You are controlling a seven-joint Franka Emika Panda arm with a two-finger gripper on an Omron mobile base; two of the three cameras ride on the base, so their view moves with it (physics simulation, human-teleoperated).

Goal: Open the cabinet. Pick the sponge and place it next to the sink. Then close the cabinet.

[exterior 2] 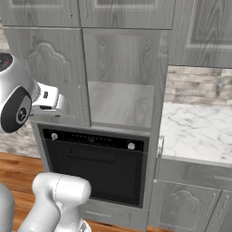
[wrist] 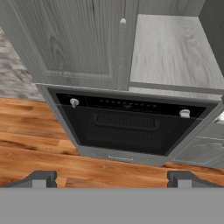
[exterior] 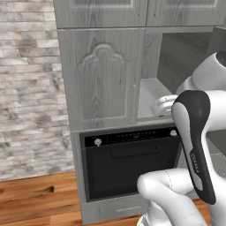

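The cabinet (exterior: 101,79) has its left door (wrist: 70,39) shut, with a slim handle (wrist: 122,52) at the door's right edge. The right door (exterior: 217,42) is swung out, so the right compartment (exterior 2: 120,68) stands open. Its shelf (wrist: 170,48) is bare as far as I can see. My gripper (wrist: 111,178) is open with nothing between its fingertips (wrist: 40,178). It hangs in front of the cabinet at about the height of its bottom, close to the open right door. The sponge and the sink are out of view.
A black built-in oven (exterior: 132,163) sits right under the cabinet, with a drawer below it. A marble counter (exterior 2: 199,131) over low cabinets runs to the right. A brick wall (exterior: 26,88) and wooden floor (wrist: 39,131) lie to the left.
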